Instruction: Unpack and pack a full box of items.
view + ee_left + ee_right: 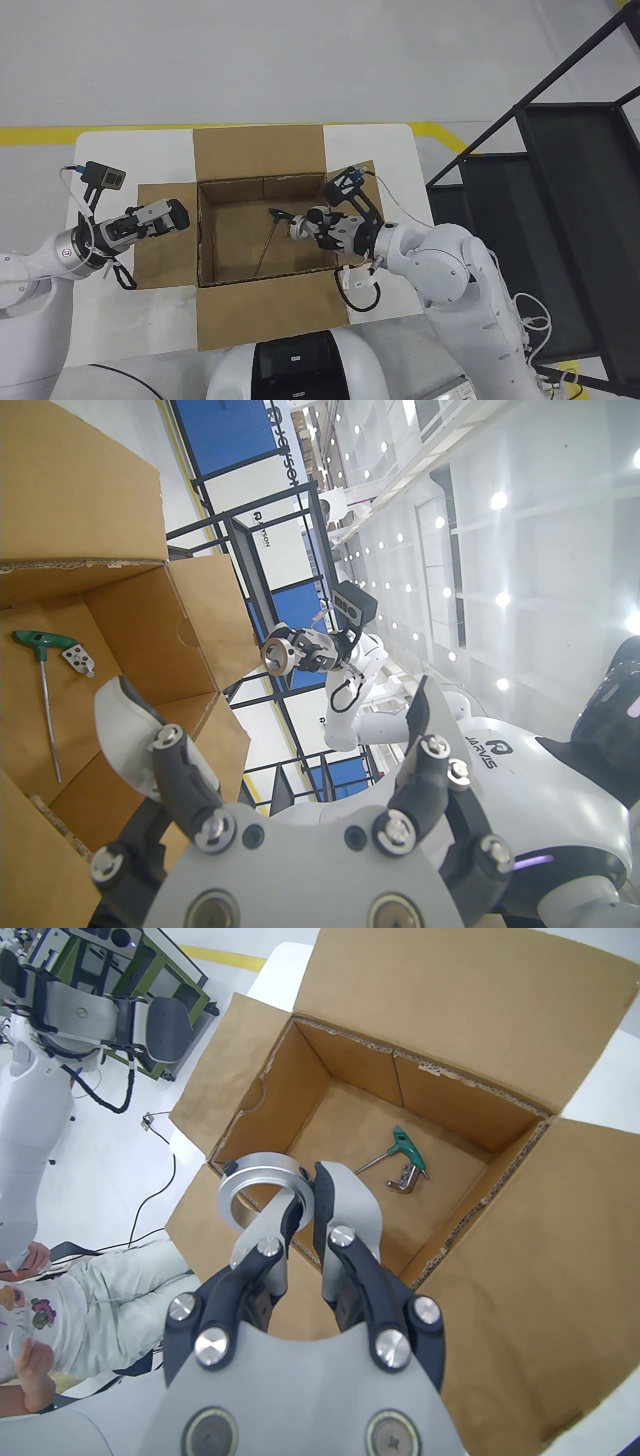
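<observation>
Right wrist view: right hand (307,1194) pinches metal ring (264,1162).

White surface (120,160) — one open cardboard box (260,152) sits at its centre, flaps spread outward toward 12, 3, 6 and 9 o'clock, covering most of it.

From where I stand it's a factory-like test hall: yellow floor line (100,133), black steel shelving (580,180), high white ceiling (550,550) (rows of spotlights (500,500)).

The left gripper (178,214) is held level with fingers spread wide; the right gripper (307,1200), arm bent inward, pinches a metal ring (260,1164) by its rim
</observation>
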Robot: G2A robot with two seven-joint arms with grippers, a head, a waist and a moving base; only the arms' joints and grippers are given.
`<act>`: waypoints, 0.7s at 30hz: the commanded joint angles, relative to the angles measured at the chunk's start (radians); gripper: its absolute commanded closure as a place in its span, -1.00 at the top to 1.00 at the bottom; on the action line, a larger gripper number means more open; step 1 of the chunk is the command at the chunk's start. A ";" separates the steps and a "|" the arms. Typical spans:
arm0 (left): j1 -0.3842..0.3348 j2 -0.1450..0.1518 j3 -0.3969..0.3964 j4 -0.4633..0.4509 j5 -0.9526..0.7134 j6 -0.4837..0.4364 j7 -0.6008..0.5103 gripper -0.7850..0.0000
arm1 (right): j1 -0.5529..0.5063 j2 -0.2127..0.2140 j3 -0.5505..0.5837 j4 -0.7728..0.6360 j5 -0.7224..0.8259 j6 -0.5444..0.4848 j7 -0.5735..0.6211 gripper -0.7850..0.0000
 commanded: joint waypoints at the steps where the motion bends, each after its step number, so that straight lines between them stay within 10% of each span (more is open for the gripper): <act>1: 0.000 0.000 0.000 0.000 0.000 0.000 0.000 1.00 | -0.084 0.010 0.111 -0.070 0.038 -0.013 -0.010 -1.00; 10: 0.000 0.000 0.000 0.000 0.000 0.000 0.000 1.00 | -0.215 0.025 0.551 0.050 0.227 0.101 -0.174 -1.00; 21: 0.000 0.000 0.000 0.000 0.000 0.000 0.000 1.00 | 0.083 0.046 0.432 0.473 0.042 0.262 -0.151 -1.00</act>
